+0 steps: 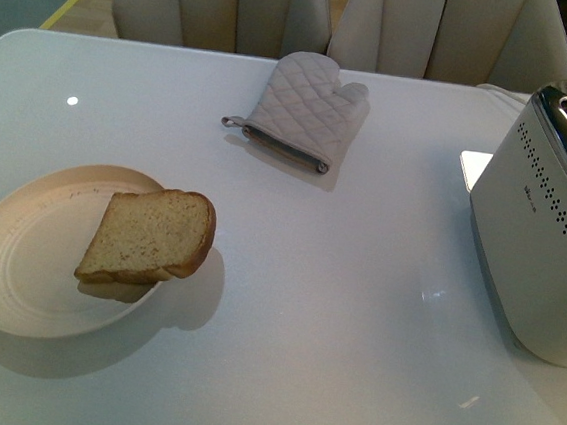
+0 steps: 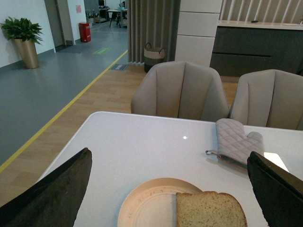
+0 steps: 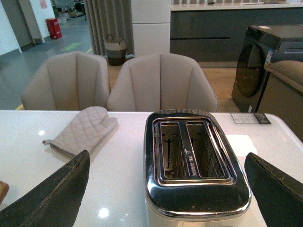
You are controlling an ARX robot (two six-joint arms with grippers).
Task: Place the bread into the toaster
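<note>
White table (image 1: 335,308): at its right edge, toaster (image 1: 548,228), chrome top, both slots empty. At its left, cream plate (image 1: 17,267) holding the bread (image 1: 151,235), one slice tilted over the plate's right rim; grey oven mitt (image 1: 298,109) at far middle. Left gripper (image 2: 169,152) short of the plate, right gripper (image 3: 166,155) short of the toaster, jaws of each spread wide, gripping nothing.
</note>
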